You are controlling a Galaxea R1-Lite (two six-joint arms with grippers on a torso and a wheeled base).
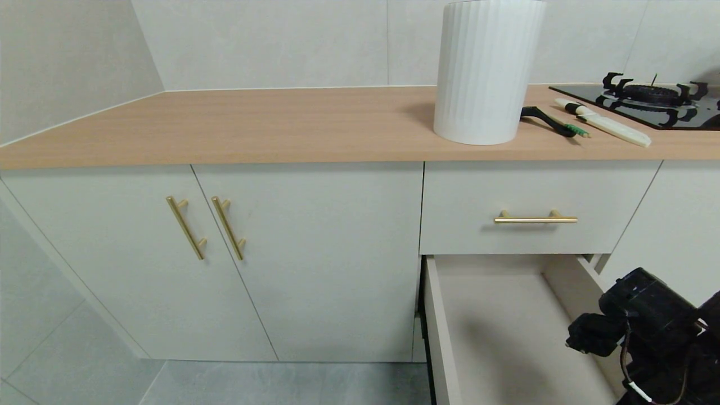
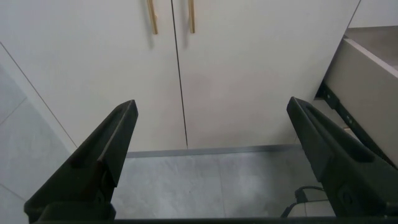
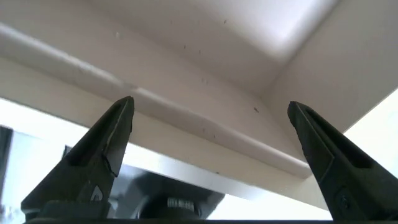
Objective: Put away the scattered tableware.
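On the wooden counter (image 1: 253, 118) lie a black-handled utensil with a green tip (image 1: 554, 122) and a long white utensil with a black band (image 1: 604, 122), both just right of a tall white ribbed container (image 1: 484, 73). Below them a lower drawer (image 1: 436, 326) stands pulled out, its beige floor bare. My right arm (image 1: 641, 315) hangs low at the drawer's right side. The right gripper (image 3: 211, 106) is open and faces an inner corner of the drawer (image 3: 273, 93). My left gripper (image 2: 211, 109) is open too, low in front of the cabinet doors (image 2: 180, 62), holding nothing.
A black gas hob (image 1: 647, 101) sits at the counter's far right. A closed drawer with a brass handle (image 1: 535, 219) is above the open one. Two cabinet doors with brass handles (image 1: 185, 226) are to the left. Grey floor tiles (image 2: 205, 186) lie below.
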